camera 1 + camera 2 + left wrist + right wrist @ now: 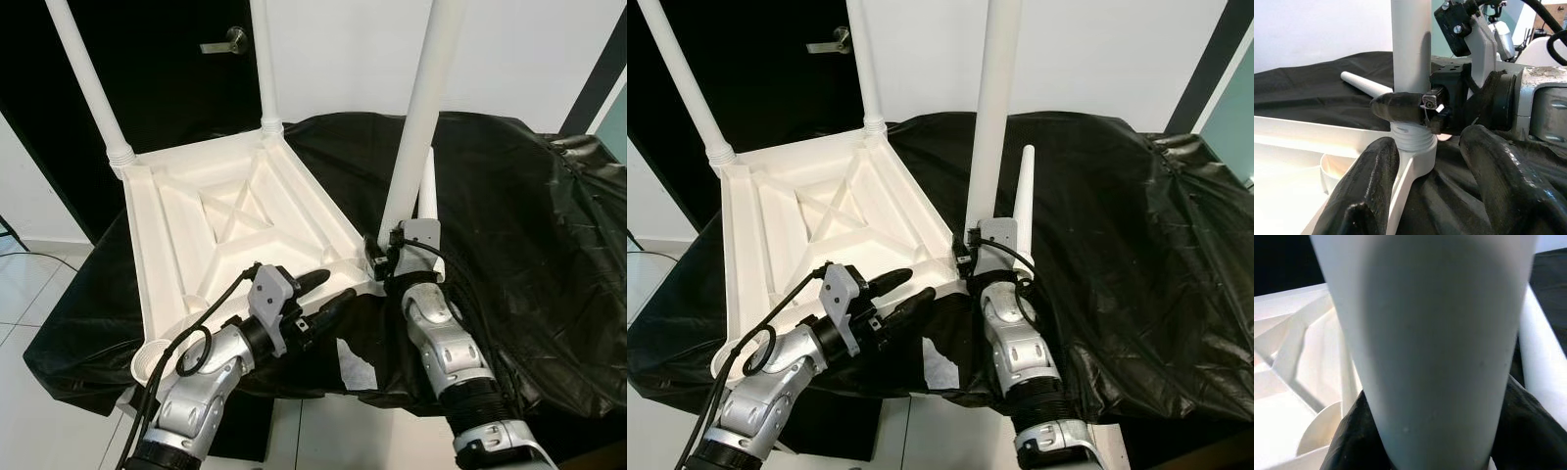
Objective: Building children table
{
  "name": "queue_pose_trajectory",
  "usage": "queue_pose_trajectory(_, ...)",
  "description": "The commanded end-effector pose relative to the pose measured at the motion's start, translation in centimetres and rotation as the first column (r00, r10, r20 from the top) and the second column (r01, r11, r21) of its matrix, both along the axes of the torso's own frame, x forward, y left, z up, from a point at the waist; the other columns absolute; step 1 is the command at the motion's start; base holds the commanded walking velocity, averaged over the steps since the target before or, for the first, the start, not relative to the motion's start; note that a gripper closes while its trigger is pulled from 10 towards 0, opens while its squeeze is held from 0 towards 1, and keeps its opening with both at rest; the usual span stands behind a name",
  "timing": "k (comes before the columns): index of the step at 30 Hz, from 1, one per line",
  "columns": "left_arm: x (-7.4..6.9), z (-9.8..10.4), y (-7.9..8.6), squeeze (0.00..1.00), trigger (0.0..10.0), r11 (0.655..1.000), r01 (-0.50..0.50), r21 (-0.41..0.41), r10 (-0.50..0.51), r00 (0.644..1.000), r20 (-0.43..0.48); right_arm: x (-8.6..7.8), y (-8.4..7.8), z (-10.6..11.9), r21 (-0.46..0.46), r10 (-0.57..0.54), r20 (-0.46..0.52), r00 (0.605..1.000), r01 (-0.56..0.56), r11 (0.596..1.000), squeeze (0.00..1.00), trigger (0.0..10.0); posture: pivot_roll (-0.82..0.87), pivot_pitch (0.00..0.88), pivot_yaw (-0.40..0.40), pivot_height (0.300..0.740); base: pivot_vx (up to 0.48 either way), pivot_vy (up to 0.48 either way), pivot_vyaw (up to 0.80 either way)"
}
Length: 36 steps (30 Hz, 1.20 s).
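The third leg stood upright in the near right corner socket of the upturned white tabletop, its threaded collar just meeting the socket rim. To seat it well I judged I had to keep it plumb and turn it about its own axis, so the thread would run true and not cross, with the tabletop held from swivelling on the slippery cover.

My right gripper had the leg low down, just above the collar, its jaws pinching the leg from both sides; in the right wrist view the leg sat square between the dark fingers. My left gripper hovered just beside that corner, at the tabletop's near edge, jaws spread and holding nothing. In the left wrist view the collar and socket lay ahead between its two fingers, near them but apart.

Two more legs were already upright in the far corners, one at the far left and one at the far right. The fourth leg lay loose on the black cover just behind the one I held. The near left socket was still open. The tabletop rested upside down on the covered bench.
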<state>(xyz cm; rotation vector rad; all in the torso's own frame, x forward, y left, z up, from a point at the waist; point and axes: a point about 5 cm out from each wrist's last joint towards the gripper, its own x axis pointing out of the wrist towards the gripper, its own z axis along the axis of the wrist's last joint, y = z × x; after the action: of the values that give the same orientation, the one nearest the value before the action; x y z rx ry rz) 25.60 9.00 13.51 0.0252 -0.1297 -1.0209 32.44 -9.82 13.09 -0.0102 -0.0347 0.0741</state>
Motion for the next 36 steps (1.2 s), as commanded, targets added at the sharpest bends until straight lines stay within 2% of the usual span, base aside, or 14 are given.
queue_pose_trajectory(1, -0.1, 0.2, 0.0, 0.0, 10.0, 1.0, 0.028, 0.014, -0.028, 1.0, 0.014, -0.4, 0.1, -1.3, -0.006, -0.008, -0.065, 0.998, 0.007, 1.0, 0.0, 10.0, 0.01, 0.0, -0.003, 0.74, 0.0, 0.0, 0.0)
queue_pose_trajectory(11, 0.1, 0.4, 0.4, 0.0, 10.0, 0.999, 0.027, 0.024, -0.027, 0.999, 0.022, -0.9, 0.6, -0.9, 0.028, -0.008, -0.057, 0.998, 0.01, 1.0, 0.0, 10.0, 0.02, 0.0, -0.006, 0.74, 0.0, 0.0, 0.0)
queue_pose_trajectory(12, 0.1, 0.4, 0.4, 0.0, 10.0, 0.999, 0.025, 0.024, -0.026, 0.999, 0.023, -0.9, 0.6, -0.8, 0.042, -0.009, -0.057, 0.998, 0.011, 0.999, 0.31, 10.0, 0.02, 0.0, -0.005, 0.74, 0.0, 0.0, 0.0)
queue_pose_trajectory(13, 0.1, 0.4, 0.4, 0.0, 10.0, 0.999, 0.025, 0.025, -0.026, 0.999, 0.023, -1.0, 0.6, -0.7, 0.042, 0.004, -0.047, 0.999, -0.002, 0.999, 1.0, 10.0, 0.02, 0.0, -0.008, 0.74, 0.0, 0.0, 0.0)
queue_pose_trajectory(17, 0.0, 0.3, 0.4, 0.0, 10.0, 0.999, 0.027, 0.024, -0.027, 0.999, 0.023, -1.1, 0.6, -0.6, 0.041, 0.018, -0.037, 0.999, -0.017, 0.999, 1.0, 10.0, 0.02, 0.0, -0.015, 0.74, 0.0, 0.0, 0.0)
queue_pose_trajectory(20, 0.0, 0.5, 0.1, 0.0, 10.0, 1.0, 0.027, 0.011, -0.027, 0.999, 0.028, -1.5, -0.3, -0.2, 0.029, 0.075, 0.001, 0.997, -0.075, 0.997, 1.0, 10.0, 0.02, 0.0, -0.022, 0.74, 0.0, 0.0, 0.0)
queue_pose_trajectory(24, 0.0, 0.5, -0.1, 0.0, 10.0, 1.0, 0.025, 0.005, -0.026, 0.999, 0.03, -2.1, -2.1, 0.0, 0.028, 0.241, 0.027, 0.97, -0.242, 0.97, 1.0, 10.0, 0.02, 0.0, -0.025, 0.74, 0.0, 0.0, 0.0)
queue_pose_trajectory(25, 0.0, 0.5, -0.1, 0.0, 10.0, 1.0, 0.025, 0.005, -0.026, 0.999, 0.03, -2.1, -2.1, 0.0, 0.028, 0.241, 0.027, 0.97, -0.242, 0.97, 1.0, 10.0, 0.02, 0.0, -0.025, 0.74, 0.0, 0.0, 0.0)
queue_pose_trajectory(26, 0.0, 0.5, -0.1, 0.0, 10.0, 1.0, 0.025, 0.005, -0.025, 0.999, 0.03, -2.1, -2.5, 0.1, 0.019, 0.271, 0.039, 0.962, -0.272, 0.962, 0.95, 10.0, 0.02, 0.0, -0.025, 0.74, 0.0, 0.0, 0.0)
queue_pose_trajectory(27, 0.1, 0.5, -0.1, 0.0, 10.0, 1.0, 0.025, 0.006, -0.025, 0.999, 0.031, -2.0, -2.9, 0.2, 0.017, 0.315, 0.039, 0.948, -0.316, 0.949, 0.0, 10.0, 0.02, 0.0, -0.023, 0.74, 0.0, 0.0, 0.0)
queue_pose_trajectory(29, 0.1, 0.6, -0.1, 0.0, 10.0, 1.0, 0.024, 0.006, -0.024, 0.999, 0.032, -1.9, -3.1, 0.3, 0.016, 0.341, 0.037, 0.939, -0.342, 0.94, 0.0, 10.0, 0.02, 0.0, -0.022, 0.74, 0.0, 0.0, 0.0)
queue_pose_trajectory(31, 0.3, 0.6, -0.1, 0.0, 10.0, 1.0, 0.025, 0.006, -0.025, 0.999, 0.034, -1.6, -3.7, 0.4, -0.034, 0.406, 0.033, 0.913, -0.405, 0.914, 0.0, 10.0, 0.01, 0.0, -0.017, 0.74, 0.0, 0.0, 0.0)
queue_pose_trajectory(35, 0.4, 0.7, -0.1, 0.0, 10.0, 1.0, 0.027, 0.005, -0.027, 0.999, 0.037, -0.8, -4.3, 0.5, -0.071, 0.445, 0.015, 0.895, -0.443, 0.894, 0.0, 10.0, 0.01, 0.0, -0.011, 0.74, 0.0, 0.0, 0.0)
queue_pose_trajectory(36, 0.4, 0.8, -0.1, 0.0, 10.0, 1.0, 0.028, 0.005, -0.028, 0.999, 0.038, -0.3, -4.5, 0.5, -0.125, 0.456, -0.006, 0.89, -0.453, 0.883, 0.0, 10.0, 0.01, 0.0, -0.007, 0.74, 0.0, 0.0, 0.0)
